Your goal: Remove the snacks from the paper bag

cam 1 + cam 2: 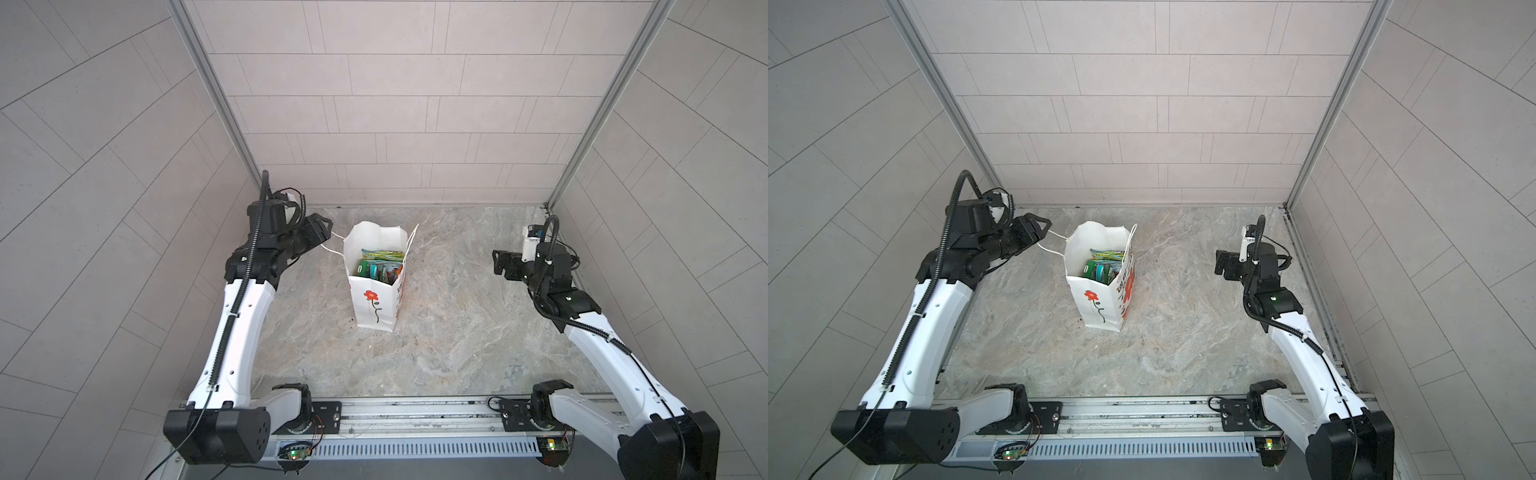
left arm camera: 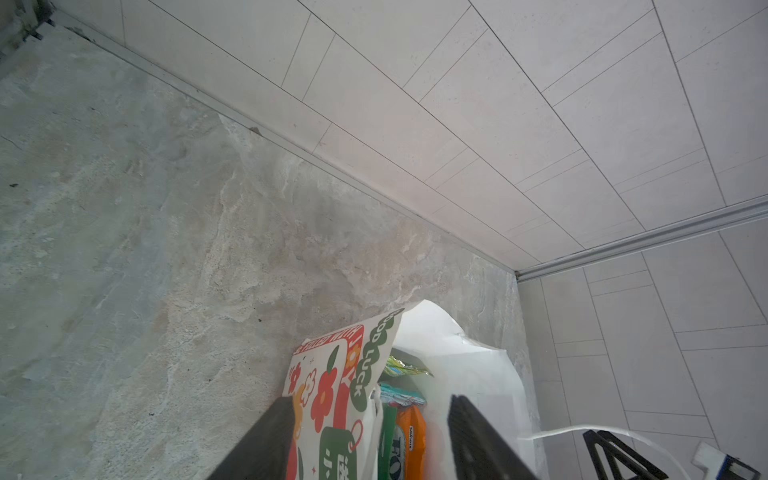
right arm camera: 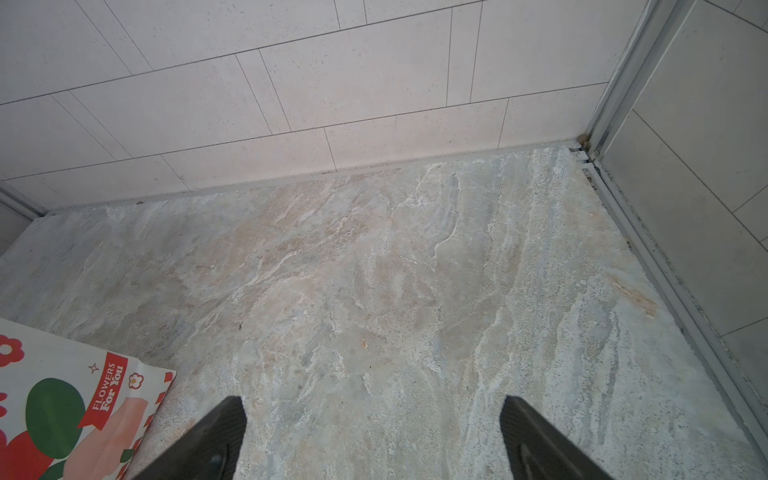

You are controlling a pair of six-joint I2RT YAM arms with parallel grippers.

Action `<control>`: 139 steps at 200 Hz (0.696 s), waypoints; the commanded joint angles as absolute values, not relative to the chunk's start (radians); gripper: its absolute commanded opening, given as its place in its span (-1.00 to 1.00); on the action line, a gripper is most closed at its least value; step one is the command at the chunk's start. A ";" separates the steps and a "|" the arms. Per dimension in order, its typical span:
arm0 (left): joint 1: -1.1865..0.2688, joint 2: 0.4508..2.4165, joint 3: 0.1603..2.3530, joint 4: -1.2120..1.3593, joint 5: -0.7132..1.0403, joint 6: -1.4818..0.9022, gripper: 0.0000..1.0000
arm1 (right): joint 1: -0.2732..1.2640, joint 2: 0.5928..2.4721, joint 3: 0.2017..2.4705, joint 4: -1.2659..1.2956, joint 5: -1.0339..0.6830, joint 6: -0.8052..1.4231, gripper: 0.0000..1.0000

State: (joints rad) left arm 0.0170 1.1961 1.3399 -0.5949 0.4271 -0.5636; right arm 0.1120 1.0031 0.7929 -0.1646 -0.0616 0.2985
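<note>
Left gripper [image 2: 372, 399], jaws apart, just beside the paper bag [image 1: 361, 311] at its cord handle [image 1: 332, 249]; right gripper [image 1: 495, 262] wide open, well apart from the bag; snacks [image 1: 380, 266] inside the bag, upright on the tabletop [image 1: 457, 332]; hazard: a tugged cord may tip the light bag.

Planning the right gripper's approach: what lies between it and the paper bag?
Only bare marble tabletop between the right gripper and the paper bag, in both top views.
</note>
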 commanded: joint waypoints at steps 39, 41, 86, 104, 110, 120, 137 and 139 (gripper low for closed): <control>0.033 1.214 1.324 -0.544 0.528 -0.588 -0.54 | 0.110 1.004 0.814 -0.180 -0.083 0.312 0.95; 0.034 1.215 1.324 -0.544 0.528 -0.588 -0.54 | 0.110 1.004 0.814 -0.181 -0.083 0.313 0.94; 0.036 1.231 1.311 -0.536 0.543 -0.583 -0.72 | 0.110 1.013 0.810 -0.182 -0.094 0.309 0.95; 0.036 1.233 1.308 -0.526 0.556 -0.576 -1.00 | 0.110 1.024 0.805 -0.177 -0.118 0.309 0.95; 0.037 1.233 1.308 -0.523 0.556 -0.569 -1.00 | 0.110 1.030 0.804 -0.173 -0.131 0.310 0.95; 0.036 1.233 1.307 -0.518 0.554 -0.564 -1.00 | 0.112 1.038 0.800 -0.165 -0.154 0.311 0.95; 0.037 1.230 1.306 -0.501 0.551 -0.555 -1.00 | 0.115 1.058 0.792 -0.149 -0.197 0.320 0.95; 0.036 1.231 1.306 -0.498 0.552 -0.553 -1.00 | 0.116 1.060 0.791 -0.148 -0.202 0.321 0.95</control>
State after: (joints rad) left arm 0.0307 1.2362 1.3140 -0.5430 0.5404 -0.5762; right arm 0.1120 1.0401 0.7929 -0.1677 -0.1341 0.3054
